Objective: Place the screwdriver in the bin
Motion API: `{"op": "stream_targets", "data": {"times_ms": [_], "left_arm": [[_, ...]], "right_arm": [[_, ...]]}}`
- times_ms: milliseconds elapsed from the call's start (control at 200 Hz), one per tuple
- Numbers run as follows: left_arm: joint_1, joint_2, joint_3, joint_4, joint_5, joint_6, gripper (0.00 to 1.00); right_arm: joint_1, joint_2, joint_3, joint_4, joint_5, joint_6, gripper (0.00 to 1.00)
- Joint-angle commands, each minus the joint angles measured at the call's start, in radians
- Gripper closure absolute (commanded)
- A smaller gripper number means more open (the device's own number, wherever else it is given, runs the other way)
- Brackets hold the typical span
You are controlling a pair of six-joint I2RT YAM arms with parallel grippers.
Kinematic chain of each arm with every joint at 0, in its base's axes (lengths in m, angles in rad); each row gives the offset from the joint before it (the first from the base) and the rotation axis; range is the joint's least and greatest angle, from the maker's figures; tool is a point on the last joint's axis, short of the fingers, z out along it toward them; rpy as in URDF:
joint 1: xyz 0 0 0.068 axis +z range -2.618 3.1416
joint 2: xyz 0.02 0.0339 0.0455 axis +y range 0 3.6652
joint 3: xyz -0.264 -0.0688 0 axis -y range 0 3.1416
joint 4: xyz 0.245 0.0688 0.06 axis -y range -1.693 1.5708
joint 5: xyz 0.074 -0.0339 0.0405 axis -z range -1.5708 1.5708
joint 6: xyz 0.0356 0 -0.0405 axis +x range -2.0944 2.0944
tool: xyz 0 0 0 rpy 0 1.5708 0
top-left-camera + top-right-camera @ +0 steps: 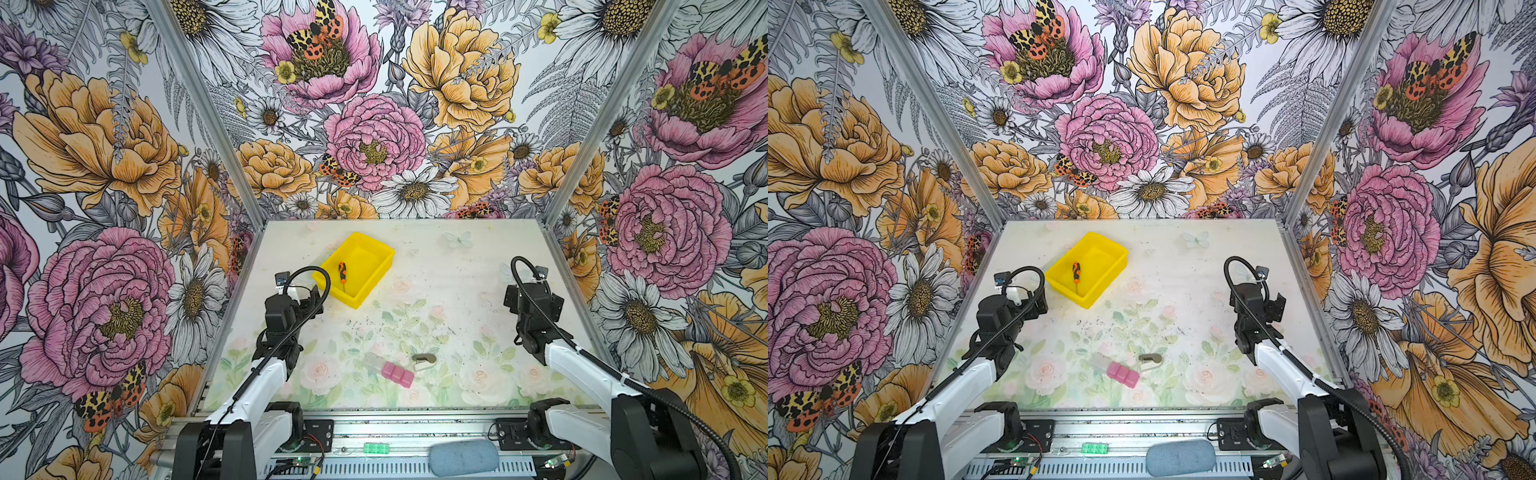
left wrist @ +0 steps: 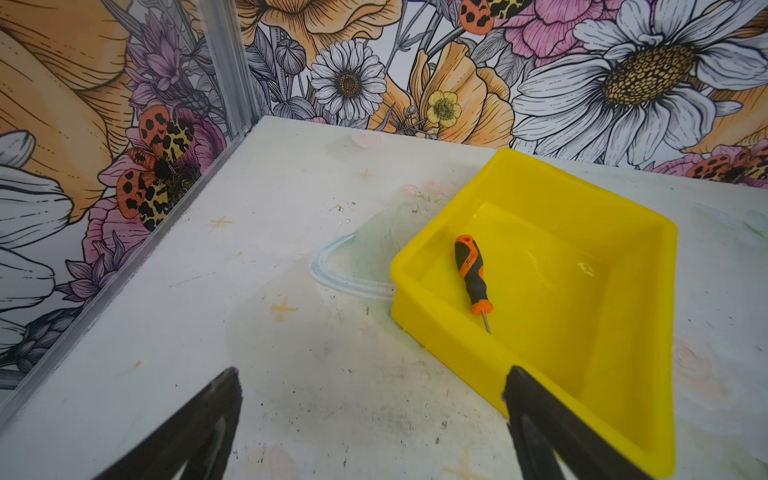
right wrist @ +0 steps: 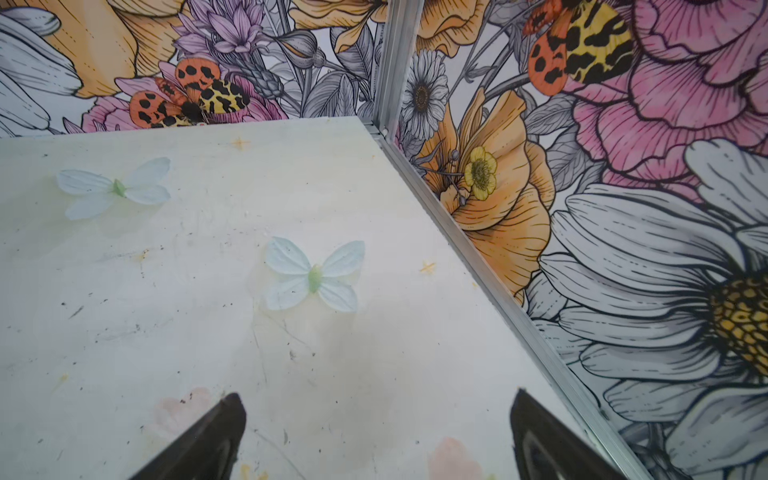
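Floral-walled table (image 2: 291, 249): screwdriver (image 2: 471, 274) lies in bin (image 2: 582, 187) just beyond spread left end effector (image 2: 374, 372).

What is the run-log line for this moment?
screwdriver lying in bin | left end effector open, empty | right end effector open, empty | task looks done

No text, label, brand, number or sign can be read in any view. The screwdriver (image 2: 470, 270) carries a small orange mark on the black part of its handle, but it is too small and blurred to make out.
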Motion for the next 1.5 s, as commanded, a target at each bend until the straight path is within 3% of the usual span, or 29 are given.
{"op": "stream_targets", "data": {"times_ms": [0,290,390,681,836,951,1491], "left_arm": [[0.02,0.071,-0.022,0.207,0.01,0.015,0.01],[0.014,0.303,0.015,0.453,0.073,0.04,0.01],[0.002,0.341,0.061,0.417,0.096,0.083,0.01],[-0.002,0.514,0.048,0.615,0.141,0.122,0.01],[0.009,0.52,0.048,0.616,0.122,0.098,0.01],[-0.007,0.52,0.056,0.602,-0.003,0.073,0.01],[-0.01,0.52,0.059,0.599,-0.007,0.077,0.02]], "right_arm": [[-0.052,0.077,-0.019,0.28,-0.141,-0.069,0.01],[-0.092,0.248,0.002,0.45,-0.3,-0.096,0.01],[-0.093,0.303,-0.011,0.518,-0.323,-0.104,0.0],[-0.105,0.365,-0.051,0.636,-0.33,-0.09,0.01],[-0.106,0.371,-0.053,0.646,-0.328,-0.093,0.01],[-0.105,0.37,-0.052,0.644,-0.326,-0.093,0.0],[-0.106,0.366,-0.06,0.655,-0.328,-0.092,0.01]]}}
